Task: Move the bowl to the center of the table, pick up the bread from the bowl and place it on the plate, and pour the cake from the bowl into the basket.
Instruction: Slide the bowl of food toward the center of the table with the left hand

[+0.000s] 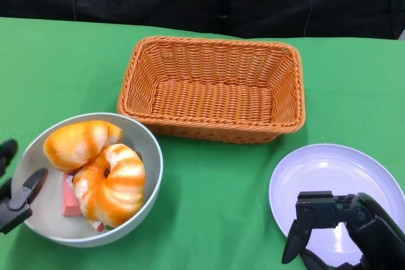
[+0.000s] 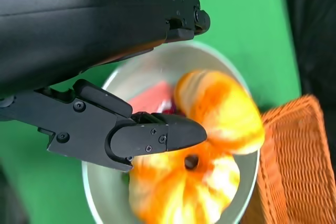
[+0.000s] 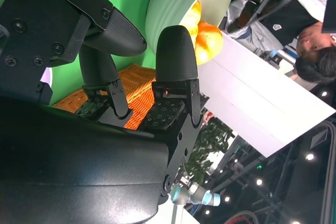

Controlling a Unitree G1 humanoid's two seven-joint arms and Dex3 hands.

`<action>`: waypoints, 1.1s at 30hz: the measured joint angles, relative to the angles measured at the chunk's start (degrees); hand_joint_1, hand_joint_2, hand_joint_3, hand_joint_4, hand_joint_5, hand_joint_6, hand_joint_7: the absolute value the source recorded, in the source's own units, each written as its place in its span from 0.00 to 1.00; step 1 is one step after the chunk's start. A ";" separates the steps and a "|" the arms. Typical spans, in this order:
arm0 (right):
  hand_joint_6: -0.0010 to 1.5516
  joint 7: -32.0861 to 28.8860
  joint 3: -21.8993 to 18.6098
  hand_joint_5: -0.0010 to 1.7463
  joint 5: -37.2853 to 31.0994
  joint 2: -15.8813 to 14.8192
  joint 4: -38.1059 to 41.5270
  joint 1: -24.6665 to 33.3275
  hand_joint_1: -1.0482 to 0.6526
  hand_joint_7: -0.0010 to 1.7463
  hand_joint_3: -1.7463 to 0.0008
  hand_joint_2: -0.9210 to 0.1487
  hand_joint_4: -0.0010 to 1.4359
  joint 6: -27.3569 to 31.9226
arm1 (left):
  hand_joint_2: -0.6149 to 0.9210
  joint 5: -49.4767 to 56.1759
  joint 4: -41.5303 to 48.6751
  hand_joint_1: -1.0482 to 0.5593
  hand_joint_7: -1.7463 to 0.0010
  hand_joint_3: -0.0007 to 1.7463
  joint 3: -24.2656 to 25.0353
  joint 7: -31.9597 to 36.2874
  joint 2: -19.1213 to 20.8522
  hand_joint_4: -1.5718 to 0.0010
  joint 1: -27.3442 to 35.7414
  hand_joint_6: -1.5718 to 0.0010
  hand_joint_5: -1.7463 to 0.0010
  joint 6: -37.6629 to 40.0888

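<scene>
We see the pale green bowl [image 1: 149, 184] sitting on the green desk [image 1: 215, 200] at about eight o'clock from the desk's middle, near the lower left of the head view. Inside it lie two orange-and-white striped bread rolls: one bread roll [image 1: 79, 143] toward the bowl's eleven o'clock side and a second, ring-like roll [image 1: 112, 184] just beside and touching it toward the centre. A pink slab of cake [image 1: 68, 202] lies under them on the bowl's floor, mostly covered. Our left hand [image 1: 16, 197] is at the bowl's nine o'clock edge; one of its fingers [image 2: 157, 136] reaches over the rim into the bowl, short of the rolls, while another stays outside the wall, so the hand brackets the rim, though we cannot tell whether it actually clamps it. The woven orange basket [image 1: 212, 86] stands at twelve o'clock from the desk's middle, just beside the bowl's one o'clock edge. The white plate [image 1: 329, 175] rests at four o'clock, well apart from the bowl. Our right hand [image 1: 345, 229] hovers over the plate's near edge with its fingers [image 3: 176, 56] nearly closed and holding nothing. In the right wrist view a person [image 3: 307, 30] shows beyond the desk.
</scene>
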 measured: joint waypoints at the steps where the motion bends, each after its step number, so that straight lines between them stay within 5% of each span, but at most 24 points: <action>1: 0.54 0.00 0.00 0.88 0.01 0.00 -0.01 0.01 0.53 0.74 0.05 0.77 0.60 0.06 | 1.00 -0.47 0.33 0.28 1.00 0.32 -0.01 -0.58 0.57 1.00 -0.34 1.00 1.00 0.62; 18: 0.51 -0.18 -0.48 0.88 0.00 0.20 -0.58 0.11 0.49 0.75 0.07 0.72 0.57 0.34 | 1.00 -7.11 4.61 0.25 1.00 0.32 -2.34 -6.57 5.62 1.00 -4.57 0.99 1.00 4.92; 24: 0.37 -0.96 -1.06 0.83 -0.49 0.55 -3.43 1.30 0.48 0.69 0.18 0.57 0.44 1.64 | 1.00 -10.50 2.50 0.25 0.99 0.33 -2.34 -6.89 4.95 1.00 -4.18 0.99 1.00 7.10; 28: 0.35 -1.45 -1.13 0.82 -0.77 0.70 -4.70 1.30 0.48 0.69 0.20 0.55 0.43 1.80 | 1.00 -11.65 1.14 0.25 0.99 0.33 -2.37 -6.46 4.35 1.00 -4.01 0.98 1.00 8.41; 31: 0.16 -1.74 -1.84 0.85 -1.93 0.68 -6.49 1.47 0.46 0.73 0.27 0.50 0.21 3.06 | 1.00 -12.26 -1.08 0.24 1.00 0.33 -2.36 -6.42 4.17 1.00 -3.19 1.00 1.00 9.89; 33: 0.10 -1.79 -2.73 0.86 -2.47 0.53 -7.98 1.40 0.45 0.74 0.29 0.48 0.16 3.76 | 1.00 -13.48 -3.00 0.23 1.00 0.33 -2.52 -6.42 3.70 1.00 -2.29 1.00 1.00 10.91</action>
